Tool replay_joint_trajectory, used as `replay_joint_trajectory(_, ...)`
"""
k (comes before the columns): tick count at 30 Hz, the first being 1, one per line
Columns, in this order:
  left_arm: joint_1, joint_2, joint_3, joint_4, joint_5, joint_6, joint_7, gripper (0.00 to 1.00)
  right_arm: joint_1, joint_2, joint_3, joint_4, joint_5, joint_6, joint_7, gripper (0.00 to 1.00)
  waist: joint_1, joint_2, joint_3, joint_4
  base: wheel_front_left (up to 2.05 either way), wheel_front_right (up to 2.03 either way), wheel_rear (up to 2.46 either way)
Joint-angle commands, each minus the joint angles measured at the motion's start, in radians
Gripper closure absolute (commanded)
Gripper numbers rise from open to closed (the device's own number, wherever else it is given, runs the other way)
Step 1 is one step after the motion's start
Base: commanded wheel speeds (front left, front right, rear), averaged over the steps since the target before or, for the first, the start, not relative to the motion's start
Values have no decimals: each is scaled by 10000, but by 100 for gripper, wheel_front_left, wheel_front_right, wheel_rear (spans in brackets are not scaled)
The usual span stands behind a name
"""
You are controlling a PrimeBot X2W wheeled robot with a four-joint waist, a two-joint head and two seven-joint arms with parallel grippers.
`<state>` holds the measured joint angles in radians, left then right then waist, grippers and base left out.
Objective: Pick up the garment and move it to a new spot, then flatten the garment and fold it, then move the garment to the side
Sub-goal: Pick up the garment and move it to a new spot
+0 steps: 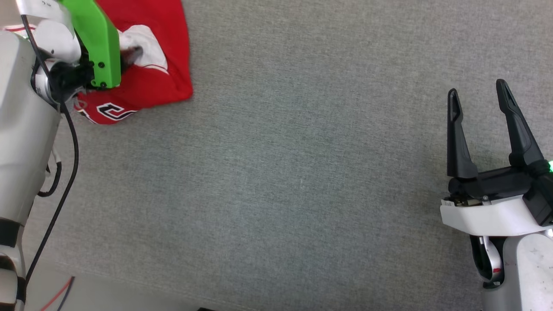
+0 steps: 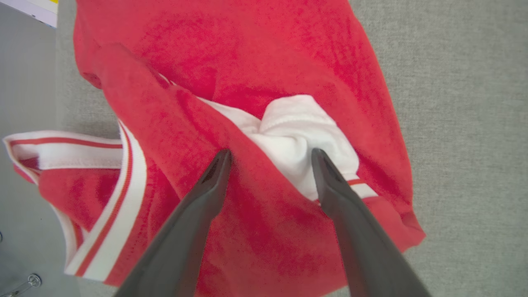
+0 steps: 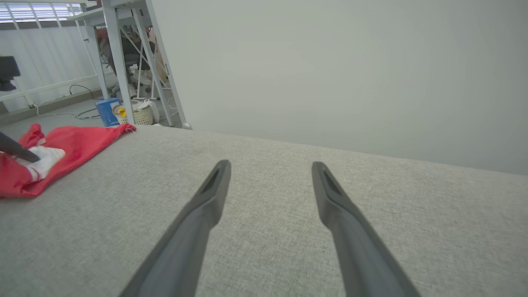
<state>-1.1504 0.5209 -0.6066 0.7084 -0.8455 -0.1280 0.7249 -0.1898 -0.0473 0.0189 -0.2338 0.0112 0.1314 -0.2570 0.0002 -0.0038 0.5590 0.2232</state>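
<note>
One garment (image 1: 168,82), red and crumpled, lies at the far left of the grey cloth surface (image 1: 302,172), partly under the left arm's green cover (image 1: 97,43). The left gripper (image 2: 270,152) points down into it. Its two fingers are spread apart with their tips at the fabric, one on a red fold and the other on the single bunched white sleeve (image 2: 297,123), and nothing is pinched between them. The right gripper (image 1: 477,88) hangs well apart from the garment over bare surface, its two fingers wide and empty.
</note>
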Motion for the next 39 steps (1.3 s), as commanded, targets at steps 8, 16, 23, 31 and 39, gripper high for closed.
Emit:
replay_joint_trajectory(8, 509, -109, -1306, 938, 9, -26, 659, 0, -357, -41, -97, -46, 15, -7, -47, 0, -2, 38, 588, -343, 0, 0, 0)
replay_joint_trajectory(16, 516, -235, -1916, 1022, -259, -26, 136, 100, -351, -36, -47, 108, 89, -7, -47, 0, -2, 38, 377, -273, 0, 0, 0)
replay_joint_trajectory(23, -20, 456, -2197, 416, -41, -26, -1428, 100, -50, -32, -149, 256, 412, -7, -47, 0, -2, 38, -515, -189, 0, 0, 0)
replay_joint_trajectory(31, -467, 1142, -2541, -958, 321, -27, -3009, 100, 351, -31, -160, 408, 827, -7, -47, 0, -2, 38, -1445, -186, 0, 0, 0)
replay_joint_trajectory(39, -418, 1214, -3041, -2673, 870, -25, -3920, 100, 559, -31, -145, 453, 1201, -7, -47, 0, -2, 38, -2083, -689, 0, 0, 0)
